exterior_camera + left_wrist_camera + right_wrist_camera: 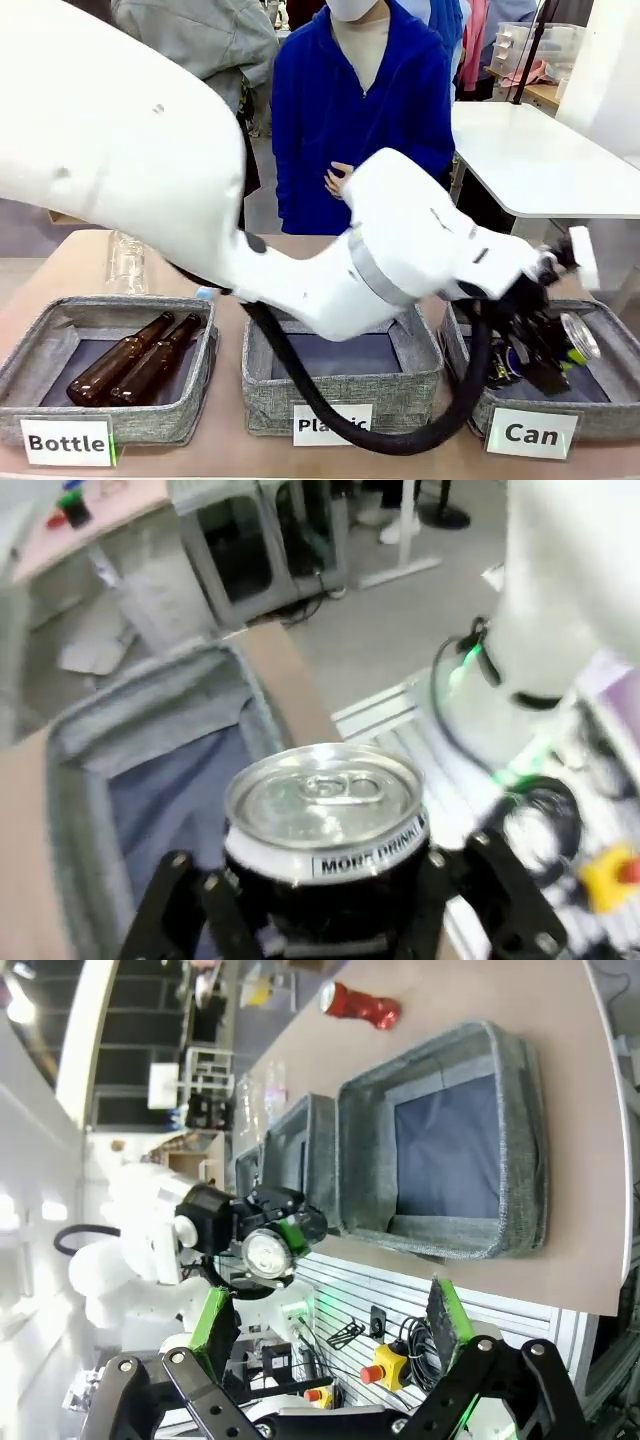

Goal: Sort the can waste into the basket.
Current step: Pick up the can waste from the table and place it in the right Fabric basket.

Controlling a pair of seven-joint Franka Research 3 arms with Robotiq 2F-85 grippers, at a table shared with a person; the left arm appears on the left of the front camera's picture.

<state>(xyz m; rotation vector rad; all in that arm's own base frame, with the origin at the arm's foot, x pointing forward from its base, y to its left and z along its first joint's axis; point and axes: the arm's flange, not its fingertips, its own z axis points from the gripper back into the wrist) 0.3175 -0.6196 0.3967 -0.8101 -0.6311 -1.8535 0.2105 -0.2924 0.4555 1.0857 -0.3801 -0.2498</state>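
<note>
Over the tan tabletop [60, 265] and its Can basket [612, 415], lower right, the left fingers [185, 905] clamp the black can [325, 820]; the right fingers [212, 1328] stand wide.

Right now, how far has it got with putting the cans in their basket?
Nothing is finished yet: the Can basket looks bare inside. In hand: the left tool is shut on the black can, holding it above that basket. Left to do: letting it go, then fetching the red can, which lies on the table beyond the basket.
</note>
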